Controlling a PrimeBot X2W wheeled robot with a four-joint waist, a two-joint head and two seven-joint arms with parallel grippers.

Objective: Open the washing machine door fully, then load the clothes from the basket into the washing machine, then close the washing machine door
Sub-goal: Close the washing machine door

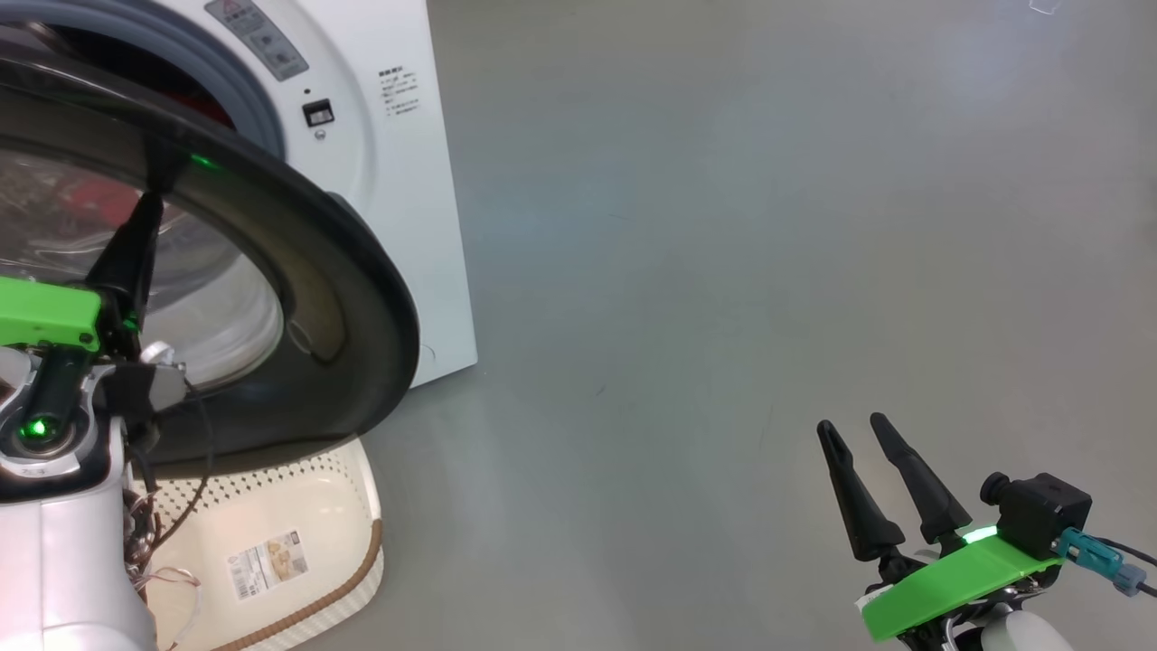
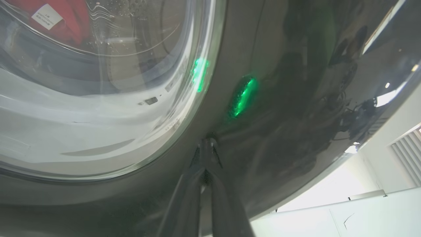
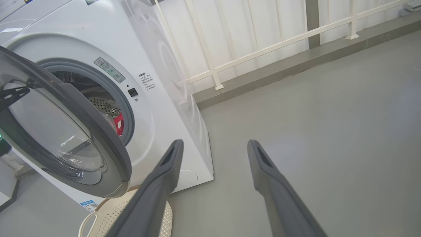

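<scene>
Forward, left hand (image 2: 207, 144) closed, touching door (image 2: 296, 131)

So the left gripper (image 2: 207, 146) is pinched closed, tips touching the glossy black washing machine door (image 2: 296, 108) just beside its glass window (image 2: 98, 118). Red clothes (image 2: 70, 26) with a white label (image 2: 46, 16) show through the glass.

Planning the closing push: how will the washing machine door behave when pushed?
The washing machine door looks rigid, so it probably swings whole rather than flexing. Its glossy black rim may let the shut left gripper slip. The bulging glass window suggests it is fairly heavy.
</scene>
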